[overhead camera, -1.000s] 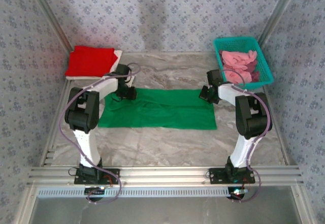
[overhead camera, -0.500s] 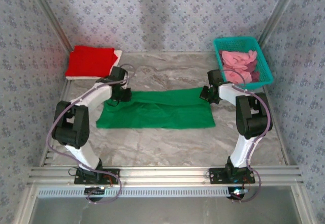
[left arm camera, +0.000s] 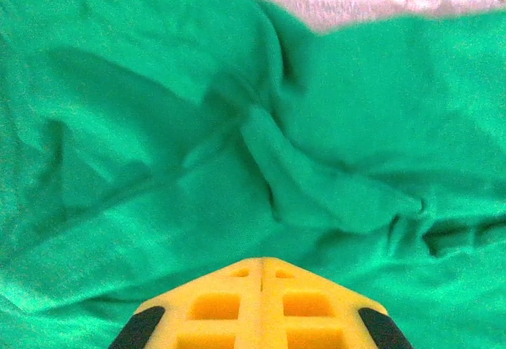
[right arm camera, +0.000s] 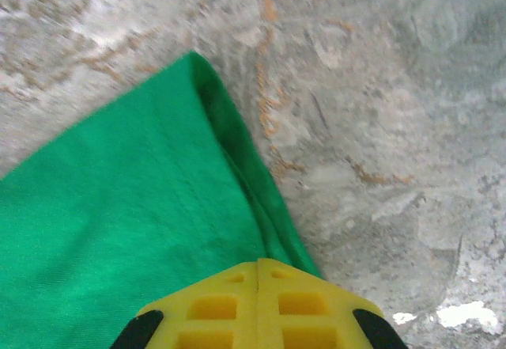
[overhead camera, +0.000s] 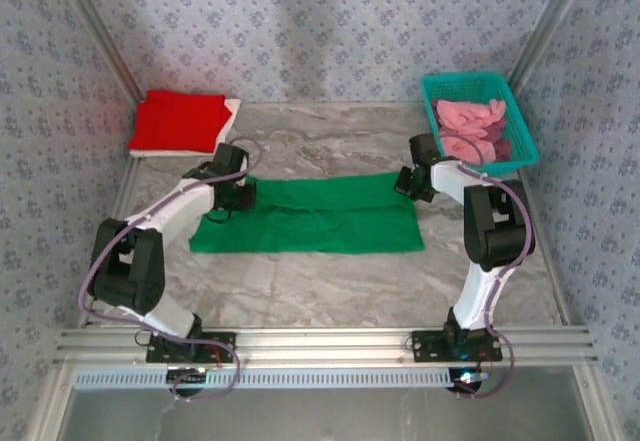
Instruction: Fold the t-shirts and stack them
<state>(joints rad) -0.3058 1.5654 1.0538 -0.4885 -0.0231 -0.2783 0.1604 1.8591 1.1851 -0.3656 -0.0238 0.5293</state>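
Right now the green shirt lies as a long flat strip across the middle of the bench, and each arm sits at one of its far corners. The left claw is pressed together over the far-left corner. Its wrist view shows the tips shut, with green cloth rucked into a ridge just ahead of them, but the claw is empty, hovering above the fabric. The right claw is also pressed together, on the very edge of the far-right corner where the folded hem meets bare marble.

The step in hand looks like a fold that brings the far edge over toward the near edge. To do it well, both corners should rise together and level, just high enough for the cloth to clear itself. They should then travel toward the arm bases at the same pace, so the edge between them stays straight and lightly taut. The right pinch is close to the hem and could slip, so pull gently there. The left claw is above wrinkles and has yet to open and grasp the cloth, so watch that the whole corner follows. Let go only once the far edge rests along the near one.

A red shirt lies folded on a white shirt at the far left. Pink shirts wait in the basket at the far right.
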